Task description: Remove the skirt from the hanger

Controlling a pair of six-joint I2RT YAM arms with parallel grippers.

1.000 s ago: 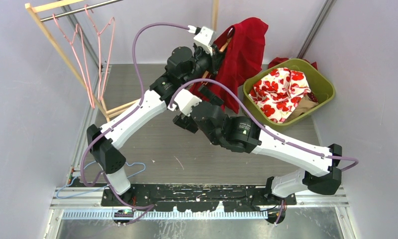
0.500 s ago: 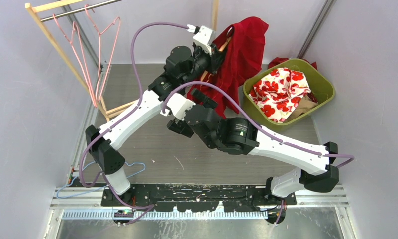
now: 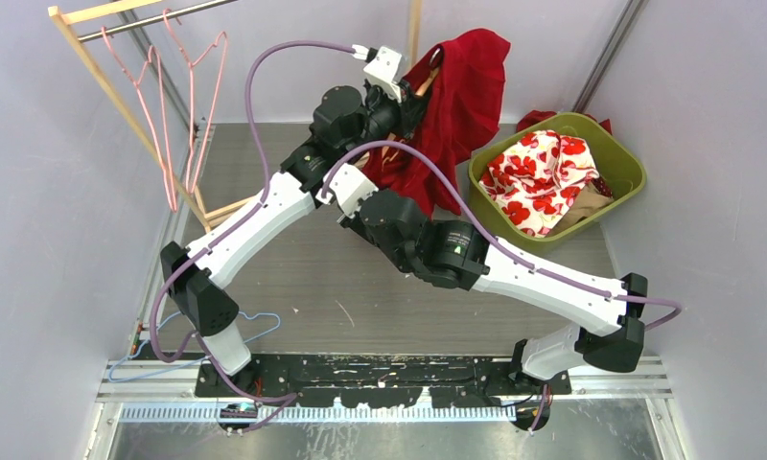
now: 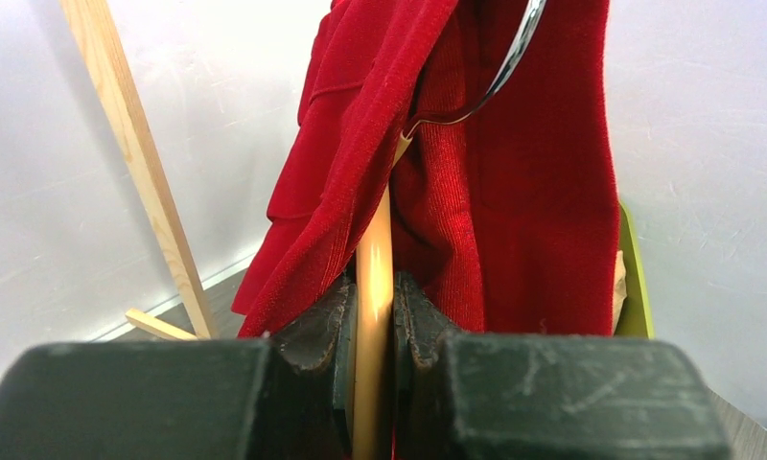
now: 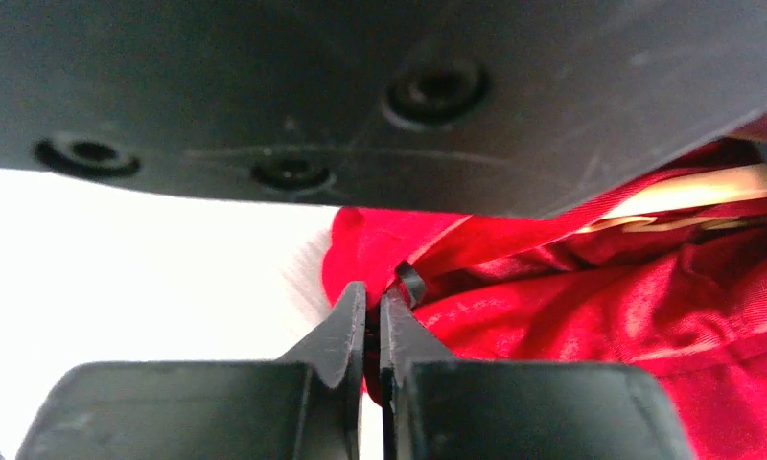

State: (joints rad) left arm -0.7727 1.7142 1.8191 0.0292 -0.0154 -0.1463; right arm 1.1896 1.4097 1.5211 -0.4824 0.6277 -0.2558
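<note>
A red skirt (image 3: 466, 86) hangs on a wooden hanger (image 4: 373, 278) with a metal hook (image 4: 514, 53), held up at the back of the cell. My left gripper (image 4: 373, 321) is shut on the hanger's wooden bar, and the skirt (image 4: 543, 192) drapes just beyond its fingers. My right gripper (image 5: 373, 311) is shut on a fold at the lower edge of the skirt (image 5: 591, 307), right under the left arm. In the top view the right fingers are hidden beneath the right wrist (image 3: 353, 190).
A green basket (image 3: 632, 165) at the right holds a red and white floral cloth (image 3: 538, 177). Pink wire hangers (image 3: 183, 96) hang on the wooden rack (image 3: 92, 67) at the left. A blue hanger (image 3: 265, 326) lies by the left arm's base.
My right gripper has moved back and left under the left arm and closed on the skirt's lower edge. The left arm has shifted the hanger slightly up and left.
</note>
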